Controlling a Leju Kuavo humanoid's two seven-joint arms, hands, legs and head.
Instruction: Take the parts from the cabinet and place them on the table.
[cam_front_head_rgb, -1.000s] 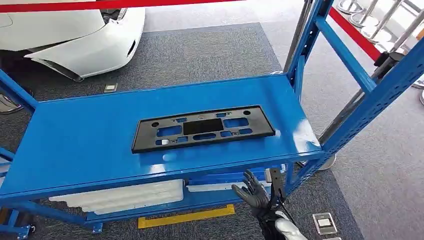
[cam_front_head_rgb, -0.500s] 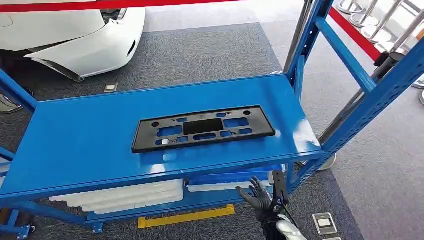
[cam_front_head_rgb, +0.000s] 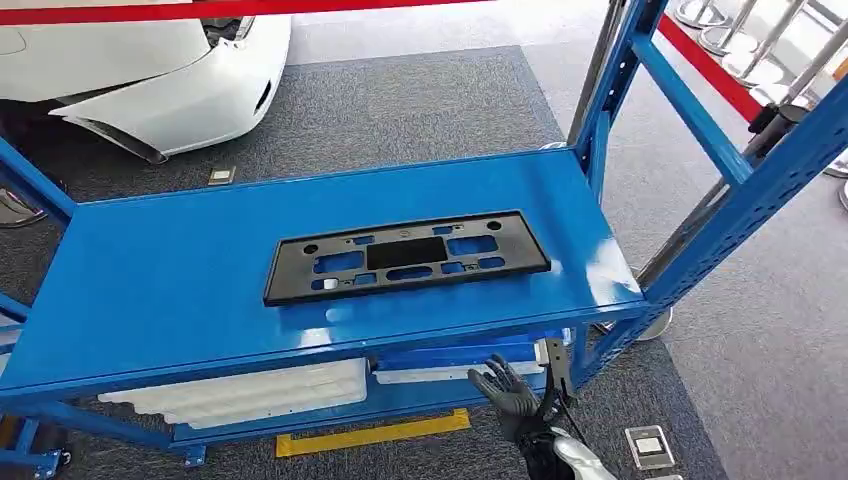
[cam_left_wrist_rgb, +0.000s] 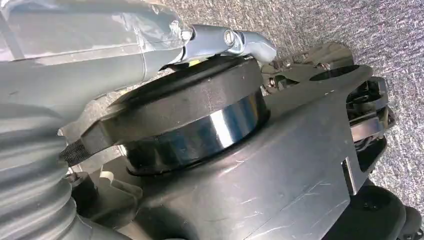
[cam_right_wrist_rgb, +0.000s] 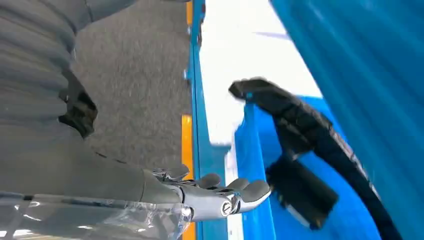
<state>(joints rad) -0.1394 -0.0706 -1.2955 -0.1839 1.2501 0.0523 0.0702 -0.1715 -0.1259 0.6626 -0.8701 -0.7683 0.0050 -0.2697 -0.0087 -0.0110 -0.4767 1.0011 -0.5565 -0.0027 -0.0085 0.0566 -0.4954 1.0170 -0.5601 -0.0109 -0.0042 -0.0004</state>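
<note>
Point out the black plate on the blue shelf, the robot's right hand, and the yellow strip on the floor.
black plate (cam_front_head_rgb: 405, 256), head view, on its solid dark middle panel.
right hand (cam_front_head_rgb: 512, 392), head view, on the palm of the dark hand, fingers apart.
yellow strip (cam_front_head_rgb: 372, 434), head view, on its middle, under the shelf's front edge.

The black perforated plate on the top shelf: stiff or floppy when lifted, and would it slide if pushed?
The black plate lies flat and looks moulded, so probably fairly stiff, though its length and many cut-outs may allow some flex. It looks thin, likely light. The blue shelf is glossy, so a push would probably slide it.
</note>
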